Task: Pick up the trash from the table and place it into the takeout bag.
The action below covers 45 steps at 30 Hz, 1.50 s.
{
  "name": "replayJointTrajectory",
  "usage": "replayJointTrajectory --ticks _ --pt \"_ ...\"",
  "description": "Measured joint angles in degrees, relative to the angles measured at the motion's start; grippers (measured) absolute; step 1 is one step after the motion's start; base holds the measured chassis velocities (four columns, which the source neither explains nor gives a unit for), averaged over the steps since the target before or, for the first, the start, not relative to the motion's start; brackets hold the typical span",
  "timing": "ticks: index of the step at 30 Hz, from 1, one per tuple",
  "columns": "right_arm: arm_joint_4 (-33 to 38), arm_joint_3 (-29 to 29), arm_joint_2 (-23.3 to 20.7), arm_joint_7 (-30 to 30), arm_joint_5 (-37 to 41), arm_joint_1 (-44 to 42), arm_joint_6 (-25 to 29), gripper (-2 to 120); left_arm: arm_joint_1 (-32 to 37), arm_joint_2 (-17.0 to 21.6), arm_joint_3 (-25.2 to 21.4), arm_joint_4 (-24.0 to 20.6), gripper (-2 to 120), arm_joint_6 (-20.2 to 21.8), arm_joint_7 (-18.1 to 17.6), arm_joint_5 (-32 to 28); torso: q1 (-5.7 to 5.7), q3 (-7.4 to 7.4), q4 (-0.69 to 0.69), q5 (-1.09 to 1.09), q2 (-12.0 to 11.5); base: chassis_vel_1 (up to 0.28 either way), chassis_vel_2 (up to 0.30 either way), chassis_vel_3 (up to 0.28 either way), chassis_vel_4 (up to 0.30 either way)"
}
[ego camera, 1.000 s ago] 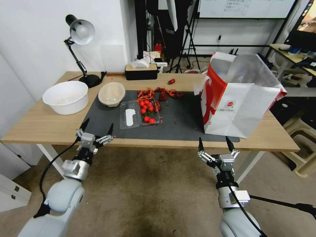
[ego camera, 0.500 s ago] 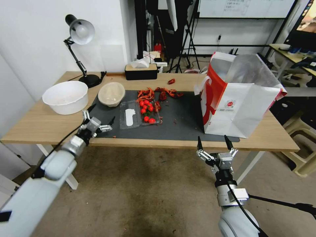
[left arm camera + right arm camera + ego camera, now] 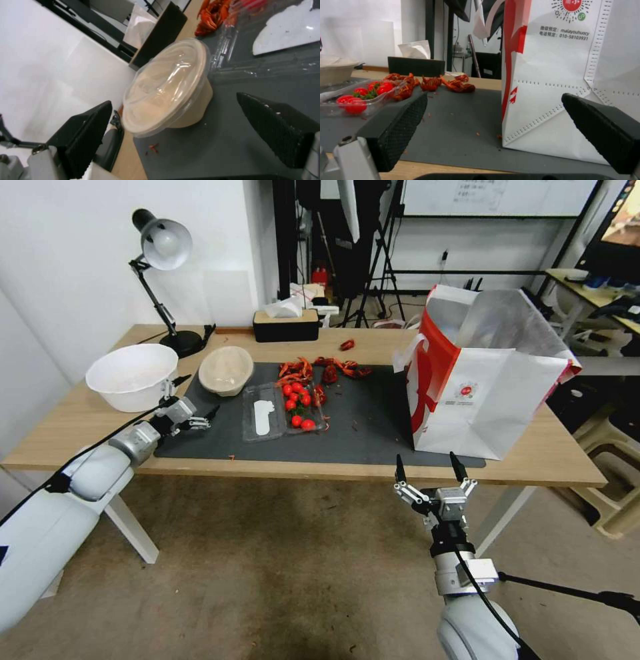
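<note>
The left tool [image 3: 189, 402] hovers wide open over the near-left corner of the grey mat [image 3: 373, 433], its fingers [image 3: 85, 137] aimed at the beige pulp bowl [image 3: 226, 369] just beyond. That bowl [image 3: 168, 87] wears a clear lid. Right of the bowl lie a clear tray of tomatoes [image 3: 297, 403] and red shell scraps [image 3: 323, 369]. Farther right stands the takeout bag [image 3: 483, 373]. The right tool [image 3: 427, 468] hangs wide open just in front of the surface [image 3: 73, 430] edge, near the bag.

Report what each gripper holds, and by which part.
Nothing is held. The left gripper is open near the beige pulp bowl; the right gripper is open before the table edge.
</note>
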Motion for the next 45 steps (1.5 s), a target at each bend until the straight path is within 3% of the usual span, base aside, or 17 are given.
replayJointTrajectory --ticks 6,8,9,13,15,18,19,21,27,29,31,45 --pt "0.00 0.21 0.02 0.00 0.00 -0.02 0.00 100 -2.23 -0.23 2.70 1.21 93 0.09 0.03 0.49 -0.01 0.00 0.02 0.00 0.00 0.000 0.000 0.000 0.000" --pt "0.00 0.25 0.03 0.01 0.00 -0.03 0.00 100 -2.48 -0.27 3.07 1.36 89 0.12 0.00 0.53 -0.01 0.00 0.02 0.00 0.00 0.000 0.000 0.000 0.000" --pt "0.00 0.27 0.03 0.02 0.00 -0.03 0.00 100 -2.70 -0.30 3.35 1.49 81 0.14 -0.02 0.56 -0.01 0.00 0.02 0.00 0.00 0.000 0.000 0.000 0.000" --pt "-0.03 0.31 0.03 0.03 0.00 -0.03 0.00 100 -3.45 -0.44 4.22 1.86 75 0.17 -0.09 0.70 -0.01 0.00 0.02 0.00 0.00 0.000 0.000 0.000 0.000" --pt "-0.11 0.37 0.04 0.05 0.00 -0.02 0.01 100 -4.46 -0.71 5.11 2.44 60 0.17 -0.20 1.03 -0.01 0.00 0.01 0.01 0.00 0.000 0.000 0.000 0.000" --pt "-0.15 0.40 0.05 0.06 0.00 -0.01 0.01 100 -4.84 -0.84 5.41 2.71 59 0.17 -0.24 1.18 -0.01 0.00 0.01 0.01 0.00 0.000 0.000 0.000 0.000" --pt "-0.17 0.41 0.05 0.06 0.00 0.00 0.01 100 -5.30 -1.00 5.83 3.02 43 0.16 -0.31 1.36 -0.01 0.00 0.01 0.00 0.00 0.000 0.000 0.000 0.000" --pt "-0.18 0.43 0.06 0.08 0.00 0.01 0.02 100 -5.63 -1.11 6.22 3.27 40 0.16 -0.41 1.45 0.00 0.00 0.00 0.01 0.00 0.000 0.000 0.000 0.000" --pt "-0.38 0.70 0.12 0.20 0.08 0.08 0.08 100 -8.60 -2.30 8.55 5.90 16 -0.24 -1.31 2.72 -0.01 0.00 0.01 0.01 0.00 0.000 0.000 0.000 0.000" --pt "-0.38 0.71 0.13 0.21 0.08 0.07 0.09 100 -8.62 -2.33 8.56 5.95 15 -0.27 -1.32 2.74 -0.01 0.00 0.01 0.00 0.00 0.000 0.000 0.000 0.000" --pt "-0.47 0.79 0.15 0.26 0.09 0.06 0.15 100 -8.78 -2.61 8.77 6.35 3 -0.36 -1.52 3.09 -0.01 0.00 0.02 0.00 0.00 0.000 0.000 0.000 0.000" --pt "-0.84 0.74 0.30 0.29 0.09 0.13 0.25 100 -9.11 -3.66 8.52 8.65 0 -2.24 -2.81 5.80 -0.01 -0.01 0.02 0.01 0.01 0.000 0.000 0.000 0.000"
